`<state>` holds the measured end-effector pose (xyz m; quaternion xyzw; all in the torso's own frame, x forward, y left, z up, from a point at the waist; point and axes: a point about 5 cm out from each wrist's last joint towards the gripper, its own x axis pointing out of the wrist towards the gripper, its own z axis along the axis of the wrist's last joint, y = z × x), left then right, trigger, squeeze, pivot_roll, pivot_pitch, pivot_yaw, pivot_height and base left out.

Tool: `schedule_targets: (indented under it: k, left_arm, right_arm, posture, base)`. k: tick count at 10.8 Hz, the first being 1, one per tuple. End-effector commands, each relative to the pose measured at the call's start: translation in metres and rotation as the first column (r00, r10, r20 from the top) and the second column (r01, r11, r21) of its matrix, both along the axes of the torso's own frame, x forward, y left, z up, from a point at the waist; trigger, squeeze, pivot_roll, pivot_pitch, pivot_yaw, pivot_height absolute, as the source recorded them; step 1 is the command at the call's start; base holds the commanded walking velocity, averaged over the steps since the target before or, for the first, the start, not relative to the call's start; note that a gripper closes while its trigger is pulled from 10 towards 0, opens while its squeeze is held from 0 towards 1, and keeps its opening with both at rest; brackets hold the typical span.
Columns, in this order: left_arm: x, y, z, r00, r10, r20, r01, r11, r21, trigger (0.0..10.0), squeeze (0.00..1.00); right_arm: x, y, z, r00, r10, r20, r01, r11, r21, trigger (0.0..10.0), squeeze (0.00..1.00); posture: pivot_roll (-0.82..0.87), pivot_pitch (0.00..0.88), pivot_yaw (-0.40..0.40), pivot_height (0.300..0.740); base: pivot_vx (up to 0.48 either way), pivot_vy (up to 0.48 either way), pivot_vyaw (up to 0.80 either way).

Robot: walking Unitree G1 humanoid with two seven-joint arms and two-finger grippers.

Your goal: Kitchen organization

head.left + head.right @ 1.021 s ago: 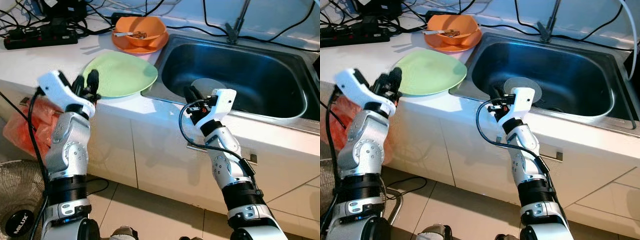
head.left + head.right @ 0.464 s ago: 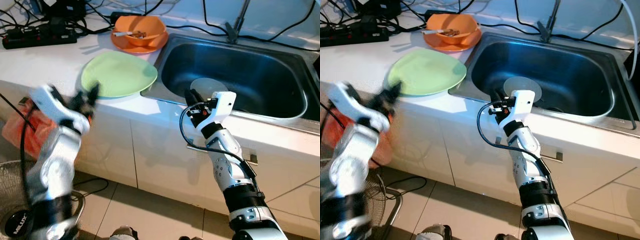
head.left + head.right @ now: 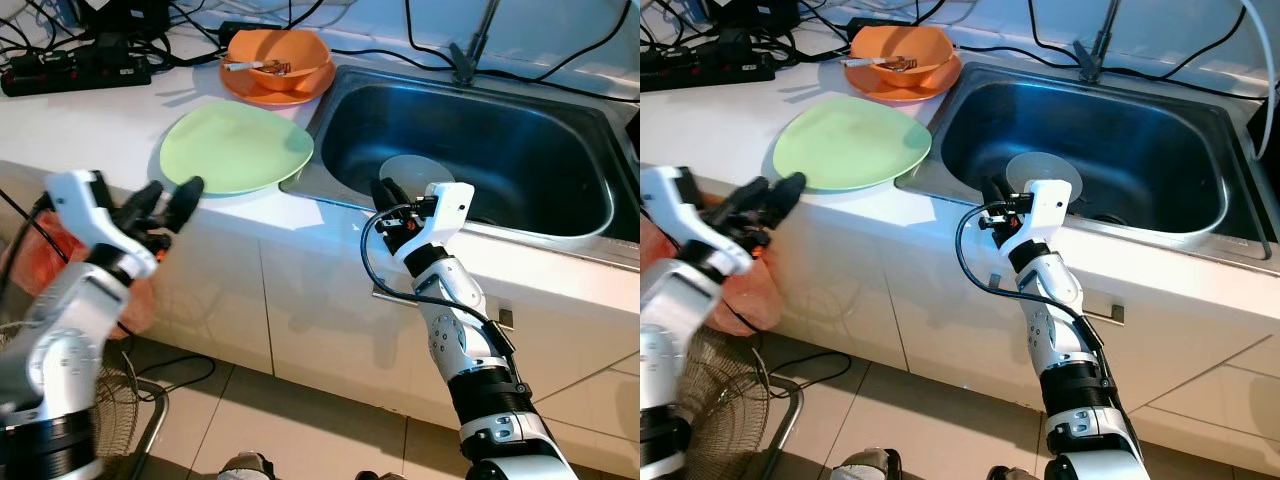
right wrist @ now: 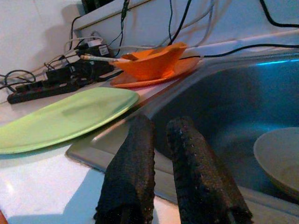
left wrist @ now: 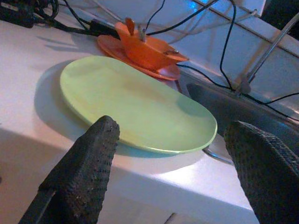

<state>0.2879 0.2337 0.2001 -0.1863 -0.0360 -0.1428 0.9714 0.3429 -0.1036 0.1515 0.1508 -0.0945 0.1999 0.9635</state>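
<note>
Left gripper (image 3: 170,200) near green plate (image 3: 238,148)

Green plate (image 3: 237,148) flat on counter beside sink.

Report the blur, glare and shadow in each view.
Eye views: left claw motion-smeared, right claw sharp; glare on the sink rim. Left wrist view: dim, soft shadow beside the green plate. Right wrist view: near fingers fairly sharp, orange bowl crisp.

head pair: above, facing down | wrists: low, close | shared: green plate (image 3: 236,148)
</note>
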Motion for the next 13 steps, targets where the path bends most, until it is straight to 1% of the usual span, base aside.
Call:
schedule_targets:
  k: [1, 2, 3, 4, 5, 7, 9, 10, 13]
  left_arm:
    - [-0.004, 0.003, 0.0, 1.0, -0.027, 0.002, 0.027, 1.0, -0.01, 10.0, 0.0]
    - [-0.006, 0.012, -0.009, 0.999, -0.034, -0.035, 0.034, 0.999, -0.016, 10.0, 0.0]
    - [-0.005, 0.016, -0.013, 0.998, -0.038, -0.055, 0.037, 0.999, -0.024, 10.0, 0.0]
    - [-0.002, 0.017, -0.014, 0.997, -0.052, -0.055, 0.048, 0.995, -0.084, 10.0, 0.0]
    - [0.0, 0.019, -0.015, 0.996, -0.061, -0.059, 0.054, 0.993, -0.108, 10.0, 0.0]
    - [0.006, 0.024, -0.015, 0.996, -0.052, -0.069, 0.044, 0.993, -0.106, 10.0, 0.0]
    - [0.016, 0.029, -0.013, 0.998, -0.026, -0.064, 0.016, 0.989, -0.146, 10.0, 0.0]
    - [0.022, 0.027, -0.013, 0.998, -0.036, -0.06, 0.027, 0.988, -0.155, 10.0, 0.0]
    - [0.03, 0.019, -0.011, 0.996, -0.061, -0.059, 0.051, 0.985, -0.165, 10.0, 0.0]
  right_arm:
    - [0.002, -0.001, 0.003, 1.0, 0.004, 0.005, -0.004, 1.0, -0.01, 10.0, 0.0]
    - [0.003, -0.001, 0.003, 1.0, 0.006, 0.005, -0.006, 1.0, -0.01, 10.0, 0.0]
    - [0.003, -0.001, 0.003, 1.0, 0.006, 0.003, -0.006, 1.0, -0.012, 10.0, 0.0]
    - [0.004, -0.002, 0.004, 1.0, 0.007, 0.003, -0.007, 1.0, -0.012, 10.0, 0.0]
    - [0.004, -0.002, 0.003, 1.0, 0.005, 0.003, -0.005, 1.0, -0.012, 10.0, 0.0]
    - [0.004, -0.002, 0.003, 1.0, 0.004, 0.003, -0.003, 1.0, -0.016, 10.0, 0.0]
    - [0.004, -0.001, 0.003, 1.0, 0.002, 0.002, -0.002, 1.0, -0.015, 10.0, 0.0]
    - [0.004, -0.001, 0.003, 1.0, 0.003, 0.004, -0.003, 1.0, -0.015, 10.0, 0.0]
    - [0.004, -0.001, 0.003, 1.0, -0.002, 0.004, 0.002, 1.0, -0.012, 10.0, 0.0]
  posture:
    - [0.26, 0.109, -0.049, 0.74]
    - [0.26, 0.11, -0.055, 0.74]
    - [0.26, 0.11, -0.055, 0.74]
    - [0.26, 0.108, -0.056, 0.74]
    - [0.26, 0.108, -0.058, 0.74]
    - [0.26, 0.107, -0.058, 0.74]
    - [0.26, 0.103, -0.055, 0.74]
    - [0.25, 0.101, -0.052, 0.74]
    - [0.25, 0.102, -0.045, 0.74]
  base:
    - [0.0, 0.0, 0.0]
    - [0.0, 0.0, 0.0]
    - [0.0, 0.0, 0.0]
    - [0.0, 0.0, 0.0]
    - [0.0, 0.0, 0.0]
    - [0.0, 0.0, 0.0]
    - [0.0, 0.0, 0.0]
    - [0.0, 0.0, 0.0]
    - [0.0, 0.0, 0.0]
